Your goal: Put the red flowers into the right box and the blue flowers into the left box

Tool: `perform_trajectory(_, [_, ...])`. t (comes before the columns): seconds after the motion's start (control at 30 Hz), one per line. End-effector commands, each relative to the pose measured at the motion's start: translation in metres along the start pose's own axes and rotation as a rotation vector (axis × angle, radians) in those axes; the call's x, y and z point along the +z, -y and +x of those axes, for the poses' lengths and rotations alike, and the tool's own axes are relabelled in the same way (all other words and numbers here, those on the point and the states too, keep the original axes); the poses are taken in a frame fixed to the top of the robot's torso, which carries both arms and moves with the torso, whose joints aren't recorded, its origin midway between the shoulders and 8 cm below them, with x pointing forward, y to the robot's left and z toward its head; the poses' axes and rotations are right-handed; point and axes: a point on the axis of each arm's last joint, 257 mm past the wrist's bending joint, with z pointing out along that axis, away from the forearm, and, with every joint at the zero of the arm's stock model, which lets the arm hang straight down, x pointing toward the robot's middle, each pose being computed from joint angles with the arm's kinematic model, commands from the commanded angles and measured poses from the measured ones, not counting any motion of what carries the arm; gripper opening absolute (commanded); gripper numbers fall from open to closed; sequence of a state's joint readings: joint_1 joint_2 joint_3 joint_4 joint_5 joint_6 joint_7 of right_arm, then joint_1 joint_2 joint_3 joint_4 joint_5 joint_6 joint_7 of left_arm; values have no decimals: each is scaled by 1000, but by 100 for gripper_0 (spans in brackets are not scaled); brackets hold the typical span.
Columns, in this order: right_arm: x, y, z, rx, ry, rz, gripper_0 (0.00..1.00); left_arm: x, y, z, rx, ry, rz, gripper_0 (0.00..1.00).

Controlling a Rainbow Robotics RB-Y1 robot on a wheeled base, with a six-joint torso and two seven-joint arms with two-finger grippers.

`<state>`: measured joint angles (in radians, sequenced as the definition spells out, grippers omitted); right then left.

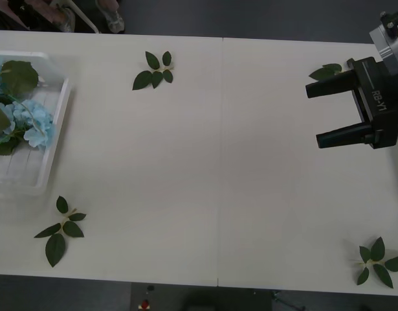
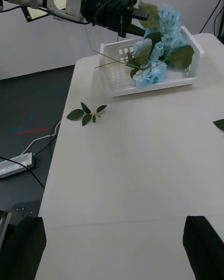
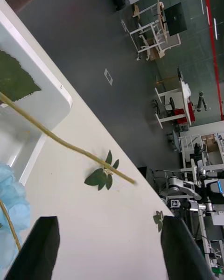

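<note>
- A pale bench (image 1: 218,162) seen from above; the left box (image 1: 53,139), a white slotted tray, sits at its far-left edge.
- Blue flowers (image 1: 32,123) lie heaped in the left box, pale fluffy heads mixed with large green leaves; they look sorted already, judging by where they rest.
- In the right wrist view the blue flowers (image 2: 161,51) pile toward one end of the box (image 2: 154,86); thin stems (image 2: 112,60) stick out over the rim, so the long axes run roughly lengthwise along the tray, heads at one end, stem tips past the other.
- The left gripper (image 2: 137,21) hovers just above that pile; fingers wide and holding nothing, probably positioned there for dropping a flower in.
- The right gripper (image 1: 338,110) hangs over the bench's right side, black fingers spread wide, empty, pointing leftward across the bench.
- Loose leaf sprigs (image 1: 154,71) lie scattered on the bench, well apart; no red flowers are visible on the bench.
</note>
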<state>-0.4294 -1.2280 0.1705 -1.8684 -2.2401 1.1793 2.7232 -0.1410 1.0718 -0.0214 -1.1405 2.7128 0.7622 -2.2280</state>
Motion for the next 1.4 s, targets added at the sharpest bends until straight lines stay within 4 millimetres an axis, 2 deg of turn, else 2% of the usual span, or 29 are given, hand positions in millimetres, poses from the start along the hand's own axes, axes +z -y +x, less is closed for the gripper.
perform_trajectory(0.03, [-4,1,-10,-11,-9,-1,92,0,15,-14,79,11,13,100])
perform_trajectory(0.13, [-5,2,-10,-13,-12,1,94,5,25,-13,90,2,36,100])
perform_trajectory(0.23, [-6,2,-10,-13,-14,1,96,17,59,-7,140,-25,105,100])
perform_trajectory(0.3, [-6,2,-10,-13,-14,1,98,29,102,6,233,-66,176,100])
perform_trajectory(0.33, [-6,2,-10,-13,-14,1,98,31,111,10,252,-76,192,100])
perform_trajectory(0.4, [-6,2,-10,-13,-14,1,99,40,148,29,333,-118,250,100])
perform_trajectory(0.43, [-6,2,-10,-13,-14,1,99,42,154,33,351,-127,258,100])
perform_trajectory(0.5, [-6,2,-10,-13,-14,1,98,48,173,55,443,-163,275,100])
perform_trajectory(0.53, [-6,2,-10,-13,-14,1,98,50,177,61,476,-173,276,100])
perform_trajectory(0.6, [-6,2,-10,-13,-14,1,98,56,186,89,625,-225,272,100])
perform_trajectory(0.63, [-6,2,-10,-13,-14,1,98,57,187,97,661,-240,270,100])
perform_trajectory(0.7, [-6,2,-10,-13,-14,1,99,58,181,126,762,-305,257,100])
perform_trajectory(0.77, [-6,2,-10,-13,-14,1,97,57,175,146,824,-357,245,100])
perform_trajectory(0.8, [-6,2,-10,-13,-14,1,94,56,171,163,867,-397,236,100])
perform_trajectory(0.83, [-6,2,-10,-13,-14,1,92,56,171,168,883,-407,235,100])
perform_trajectory(0.87, [-6,2,-10,-13,-14,1,87,56,173,181,929,-432,236,100])
perform_trajectory(0.93, [-6,2,-10,-13,-14,1,85,57,184,209,991,-482,263,100])
perform_trajectory(1.03, [-6,2,-10,-13,-14,1,85,58,204,237,1018,-524,317,100])
perform_trajectory(1.2, [-6,2,-10,-13,-14,1,85,62,225,272,1040,-561,381,100])
perform_trajectory(1.27, [-6,2,-10,-13,-14,1,85,65,240,286,1060,-563,418,100])
perform_trajectory(1.4, [-6,2,-10,-13,-14,1,84,60,260,311,1072,-578,478,100])
